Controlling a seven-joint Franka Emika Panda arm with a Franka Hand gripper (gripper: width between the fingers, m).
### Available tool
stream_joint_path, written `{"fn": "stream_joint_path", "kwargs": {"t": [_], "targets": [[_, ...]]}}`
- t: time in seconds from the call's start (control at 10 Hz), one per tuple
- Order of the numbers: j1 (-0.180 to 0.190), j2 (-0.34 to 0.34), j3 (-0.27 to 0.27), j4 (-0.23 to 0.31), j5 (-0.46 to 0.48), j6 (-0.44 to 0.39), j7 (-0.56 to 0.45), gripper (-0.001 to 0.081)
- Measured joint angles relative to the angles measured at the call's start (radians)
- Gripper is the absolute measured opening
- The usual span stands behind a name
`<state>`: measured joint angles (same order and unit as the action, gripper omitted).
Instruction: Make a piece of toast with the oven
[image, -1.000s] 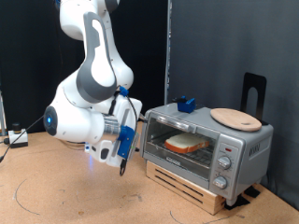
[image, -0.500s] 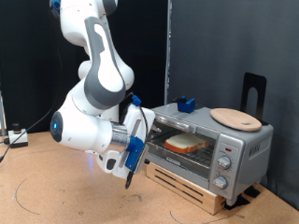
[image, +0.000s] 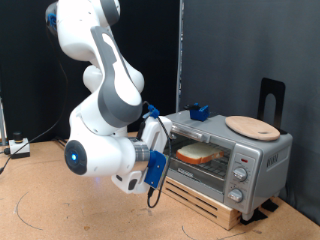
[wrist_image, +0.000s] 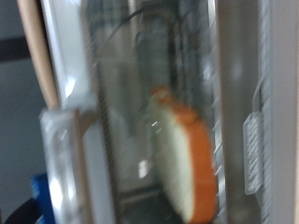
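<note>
Toast (image: 199, 153) is lying inside the oven (image: 222, 156), resting on the wire rack behind the glass door, which is standing shut; through the wrist view the same slice (wrist_image: 180, 154) is showing pale cream on its face with an orange-brown crust along one edge, blurred behind the glass and the rack wires.

Nearest the camera in the exterior view, a light wooden table (image: 60, 215) is carrying everything; the white robot arm (image: 105, 120) is bending low over it at the left, its blue-trimmed gripper (image: 154, 186) hanging just beside the oven's left front corner, fingers pointing sideways toward the oven door; whether those fingers are apart or together I cannot tell from either view, and nothing is showing between them.

Further right, the oven is sitting on a slatted wooden base (image: 205, 205), its knobs (image: 238, 180) stacked down the right panel; on its roof a round wooden plate (image: 251, 126) is resting toward the right, while a small blue object (image: 198, 110) is sitting near the far left corner; behind, a black upright stand (image: 271, 100) is rising against a dark curtain (image: 230, 50).
</note>
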<state>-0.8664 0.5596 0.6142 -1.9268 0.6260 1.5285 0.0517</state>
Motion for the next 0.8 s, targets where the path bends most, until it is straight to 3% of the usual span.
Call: {"fn": "stream_joint_path", "kwargs": {"t": [0.2, 0.4, 0.6, 0.8], "targets": [[0.022, 0.025, 0.021, 0.0, 0.121, 0.23, -0.063, 0.0807], [0.036, 0.064, 0.038, 0.006, 0.252, 0.338, -0.061, 0.0807], [0.033, 0.066, 0.04, 0.012, 0.236, 0.289, -0.081, 0.0807], [0.011, 0.092, 0.065, 0.034, 0.326, 0.194, -0.153, 0.0807]]}}
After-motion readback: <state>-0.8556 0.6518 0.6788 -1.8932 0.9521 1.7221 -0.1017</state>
